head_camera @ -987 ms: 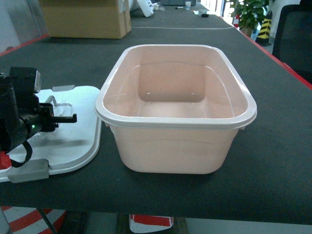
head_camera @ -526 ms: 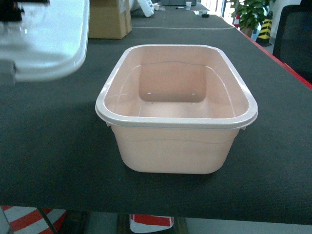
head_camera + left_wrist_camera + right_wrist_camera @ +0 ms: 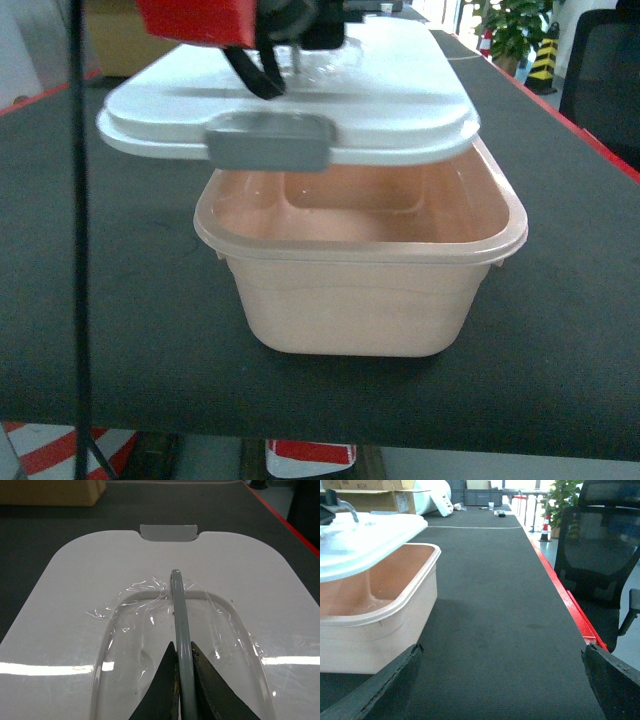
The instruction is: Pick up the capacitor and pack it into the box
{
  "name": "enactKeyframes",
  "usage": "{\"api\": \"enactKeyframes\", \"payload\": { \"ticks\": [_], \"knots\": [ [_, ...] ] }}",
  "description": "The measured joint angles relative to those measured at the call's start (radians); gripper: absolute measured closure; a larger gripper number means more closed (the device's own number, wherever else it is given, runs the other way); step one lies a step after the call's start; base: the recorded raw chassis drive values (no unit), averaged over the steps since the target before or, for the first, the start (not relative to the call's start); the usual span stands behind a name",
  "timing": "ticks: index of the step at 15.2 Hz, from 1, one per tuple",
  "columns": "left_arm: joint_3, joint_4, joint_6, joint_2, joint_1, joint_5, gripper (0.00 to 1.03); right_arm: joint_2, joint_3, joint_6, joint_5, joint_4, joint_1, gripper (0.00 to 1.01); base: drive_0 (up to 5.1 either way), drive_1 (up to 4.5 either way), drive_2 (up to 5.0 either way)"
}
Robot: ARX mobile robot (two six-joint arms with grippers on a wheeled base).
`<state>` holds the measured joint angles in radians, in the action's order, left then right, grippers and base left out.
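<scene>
While left gripper [image 3: 182, 680] pinches the handle [image 3: 179, 620], lid [image 3: 400, 95] hangs over box [image 3: 360, 300], probably skewed toward 10 o'clock; square it before lowering. Right jaws wide, idle.

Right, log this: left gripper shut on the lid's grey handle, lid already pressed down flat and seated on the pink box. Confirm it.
Not seated. The lid hangs above the box, tilted, with a clear gap under it; the head view shows this. The rest holds: the left gripper is shut on the grey handle.
</scene>
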<state>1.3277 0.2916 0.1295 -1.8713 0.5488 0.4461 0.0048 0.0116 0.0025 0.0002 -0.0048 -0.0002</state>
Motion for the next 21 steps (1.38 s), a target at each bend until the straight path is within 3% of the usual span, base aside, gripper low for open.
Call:
{"api": "enactKeyframes", "payload": {
  "ticks": [4,8,16,19,21],
  "knots": [
    [0.047,-0.042,0.050,-0.102,0.095,0.055,1.01,0.000,0.000,0.000,0.000,0.000,0.000,0.03,0.0,0.00,0.0],
    [0.071,-0.011,0.054,-0.167,0.092,0.103,1.01,0.000,0.000,0.000,0.000,0.000,0.000,0.03,0.0,0.00,0.0],
    [0.027,0.050,0.045,-0.161,0.082,0.106,1.01,0.000,0.000,0.000,0.000,0.000,0.000,0.03,0.0,0.00,0.0],
    [-0.044,0.170,0.016,-0.101,0.073,0.056,0.69,0.000,0.000,0.000,0.000,0.000,0.000,0.03,0.0,0.00,0.0],
    [-0.126,0.396,-0.006,-0.025,0.053,0.005,0.46,0.000,0.000,0.000,0.000,-0.001,0.000,0.03,0.0,0.00,0.0]
  ]
}}
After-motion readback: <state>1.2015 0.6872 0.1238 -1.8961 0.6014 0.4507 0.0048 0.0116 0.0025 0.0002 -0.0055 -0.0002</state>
